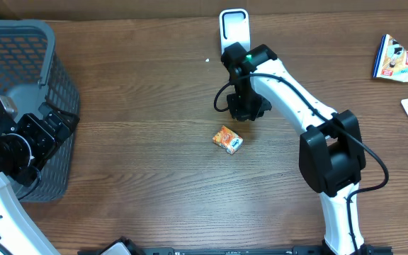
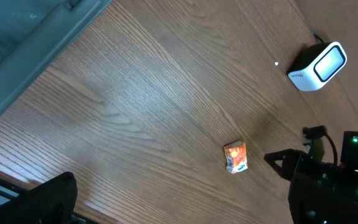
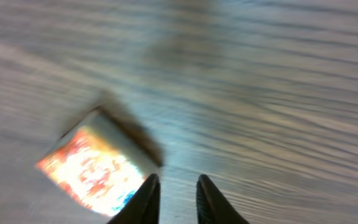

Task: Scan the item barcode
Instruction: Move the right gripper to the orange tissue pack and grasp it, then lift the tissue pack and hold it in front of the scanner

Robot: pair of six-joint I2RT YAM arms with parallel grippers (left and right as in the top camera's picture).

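1. Overhead: the box [image 1: 227,139] lies on the table [image 1: 140,92], between the scanner [image 1: 234,28] and the near edge. The right claw [image 1: 246,108] hangs just beside it, on the scanner side, and I cannot tell from here how wide it stands. The left claw [image 1: 41,134] sits far off over the basket [image 1: 20,42].

2. Left wrist: the box [image 2: 235,156] is clear of everything, with the scanner [image 2: 317,66] well apart from it. Nothing lies between the left claw's fingers, so I take it to be wide open and empty.

3. Right wrist: this picture is blurred. The fingertips [image 3: 145,199] are parted only by a narrow gap and hold nothing. The box [image 3: 95,165] sits to one side of them, not between them.

4. My judgement is that the grab comes first:
   - The right claw needs to spread wider than the box and centre over it.
   - It should close on two flat opposite sides, so the box does not twist.
   - I cannot see the barcode, so whichever face carries it has to stay uncovered and end up squarely facing the scanner's window.
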